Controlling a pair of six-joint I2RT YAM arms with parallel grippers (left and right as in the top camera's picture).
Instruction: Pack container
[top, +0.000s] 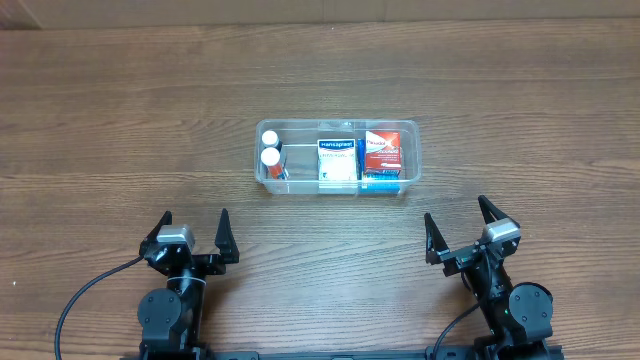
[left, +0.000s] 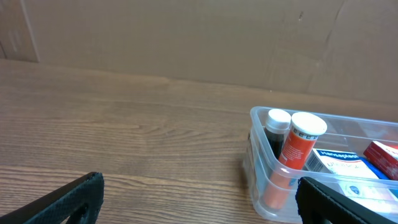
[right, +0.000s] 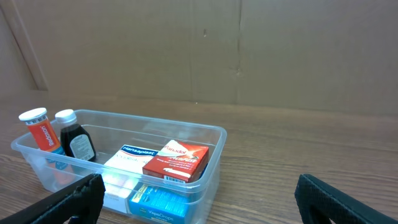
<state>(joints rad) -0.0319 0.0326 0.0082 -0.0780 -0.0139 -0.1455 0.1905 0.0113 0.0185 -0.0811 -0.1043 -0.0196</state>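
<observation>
Bench (top: 120, 110) of brown wood seen from above, with the clear container (top: 300, 168) lying near its middle, well apart from both of my grippers. Inside it, an orange bottle (top: 270, 158) and a dark bottle (top: 270, 138), both white-capped, stand at the end toward the bench's left edge, a white and blue box (top: 338, 158) sits in the middle, and a red box (top: 385, 148) lies over a blue box (top: 383, 184) at the right end. My left gripper (top: 193, 216) and right gripper (top: 456, 210) sit by the near edge, each with fingers spread wide and holding nothing.
</observation>
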